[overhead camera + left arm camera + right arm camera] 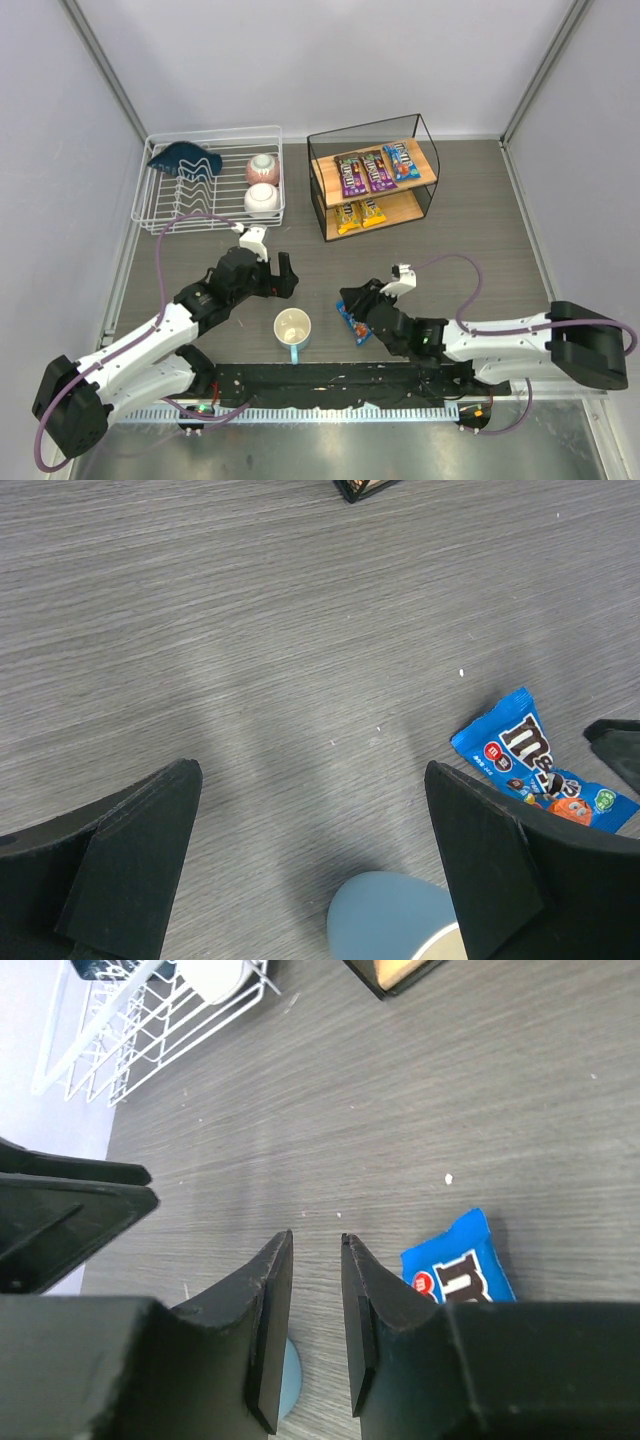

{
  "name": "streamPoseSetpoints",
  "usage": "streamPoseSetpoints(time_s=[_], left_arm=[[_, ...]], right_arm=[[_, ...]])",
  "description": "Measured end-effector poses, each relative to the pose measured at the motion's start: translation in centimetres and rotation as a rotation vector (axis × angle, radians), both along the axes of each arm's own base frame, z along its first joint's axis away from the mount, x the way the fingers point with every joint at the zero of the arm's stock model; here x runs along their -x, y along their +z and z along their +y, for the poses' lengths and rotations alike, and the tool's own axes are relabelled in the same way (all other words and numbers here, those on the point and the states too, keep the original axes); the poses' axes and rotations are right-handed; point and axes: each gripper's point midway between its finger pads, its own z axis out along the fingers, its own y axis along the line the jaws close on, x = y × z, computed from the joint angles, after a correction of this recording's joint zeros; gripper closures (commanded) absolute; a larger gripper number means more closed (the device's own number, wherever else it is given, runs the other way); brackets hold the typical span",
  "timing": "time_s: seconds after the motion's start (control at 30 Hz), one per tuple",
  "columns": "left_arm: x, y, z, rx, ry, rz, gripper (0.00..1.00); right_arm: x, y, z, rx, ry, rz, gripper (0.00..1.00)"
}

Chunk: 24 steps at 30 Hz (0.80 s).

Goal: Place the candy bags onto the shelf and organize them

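Note:
The shelf stands at the back right of the table. Its top board holds two purple bags and a blue bag; two yellow bags lie on the lower board. Another blue candy bag lies flat on the table. My right gripper hovers over its back end, open only a narrow gap with nothing between the fingers. My left gripper is wide open and empty over bare table, left of that bag.
A light-blue mug stands between the two grippers near the front. The white wire dish rack at the back left holds two bowls and a dark blue item.

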Motion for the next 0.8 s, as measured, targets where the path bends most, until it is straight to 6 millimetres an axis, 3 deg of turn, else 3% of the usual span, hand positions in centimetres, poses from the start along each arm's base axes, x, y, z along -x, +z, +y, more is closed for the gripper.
streamPoseSetpoints(time_s=[0.27,0.43,0.8], left_arm=[[0.0,0.0,0.0,0.0,0.0,0.0,0.0],[0.0,0.0,0.0,0.0,0.0,0.0,0.0],[0.0,-0.3,0.0,-0.008,0.0,0.009,0.0]], right_arm=[[0.4,-4.6,-0.6,-0.003,-0.062,0.037,0.68],[0.6,-5.0,-0.5,-0.05,-0.075,0.046,0.68],[1.0,-7.0,-2.1,-0.08,-0.117,0.09,0.68]])
